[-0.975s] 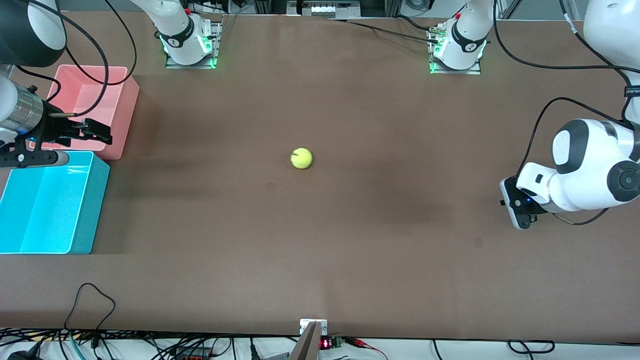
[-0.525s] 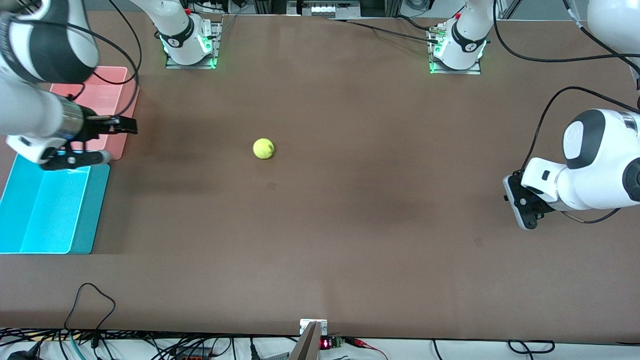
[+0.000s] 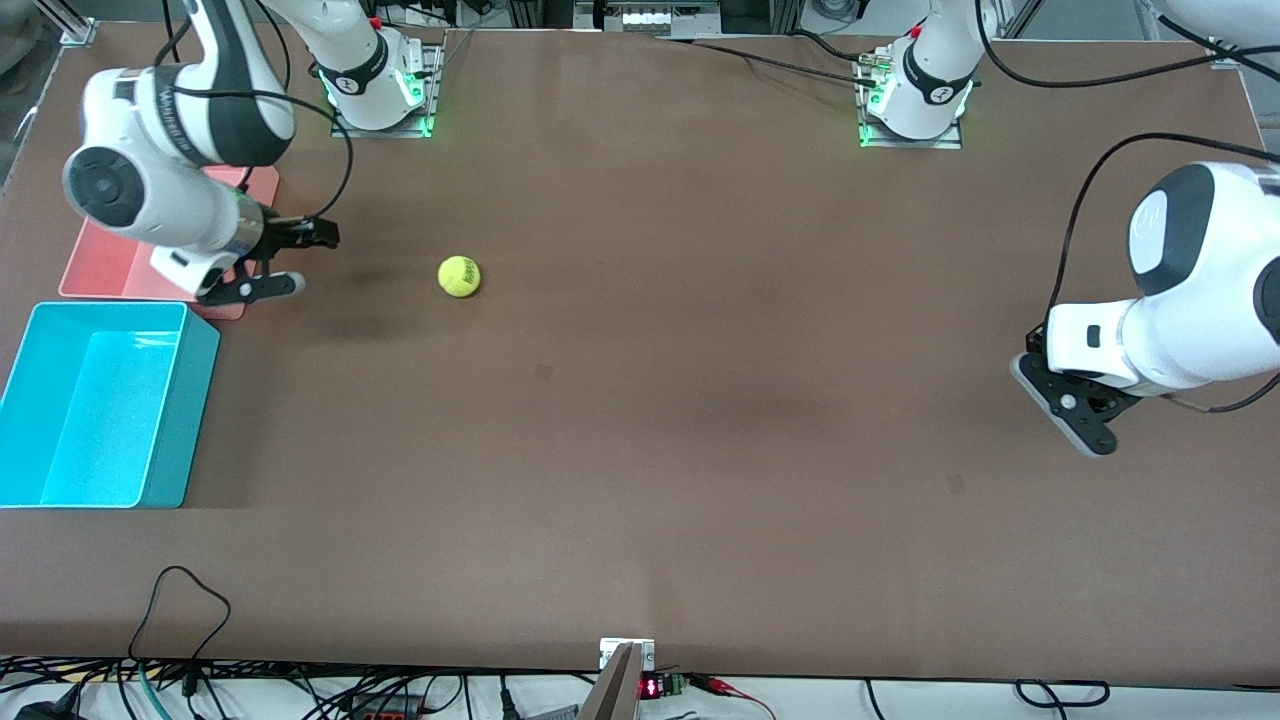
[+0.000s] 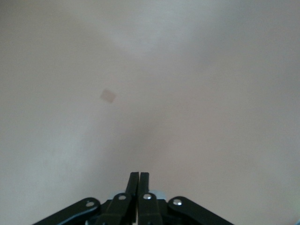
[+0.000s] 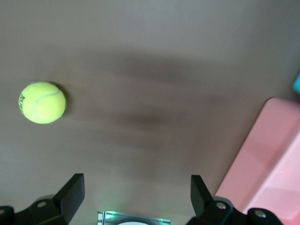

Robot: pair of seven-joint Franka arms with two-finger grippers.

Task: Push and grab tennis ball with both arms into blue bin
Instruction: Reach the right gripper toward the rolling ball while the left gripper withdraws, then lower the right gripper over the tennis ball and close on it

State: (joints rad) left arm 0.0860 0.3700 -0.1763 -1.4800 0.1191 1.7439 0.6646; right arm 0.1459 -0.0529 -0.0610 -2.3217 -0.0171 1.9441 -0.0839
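Observation:
The tennis ball (image 3: pixel 459 276) lies on the brown table, toward the right arm's end; it also shows in the right wrist view (image 5: pixel 42 102). My right gripper (image 3: pixel 305 236) is well above the table beside the pink bin, a short gap from the ball. It is open and empty, with its fingers wide apart in its own view (image 5: pixel 136 197). The blue bin (image 3: pixel 196 410) stands empty at the right arm's end, nearer to the front camera than the pink bin. My left gripper (image 4: pixel 139 177) is shut and empty over bare table at the left arm's end, far from the ball.
A pink bin (image 3: pixel 100 270) stands next to the blue bin, partly under the right arm, and shows in the right wrist view (image 5: pixel 267 154). The arm bases (image 3: pixel 380 90) with green lights stand along the table's top edge. Cables lie along the front edge.
The ball has rolled toward the right arm's end of the table. The right arm has swung from over the bins out toward the ball. The left arm has drawn back slightly.

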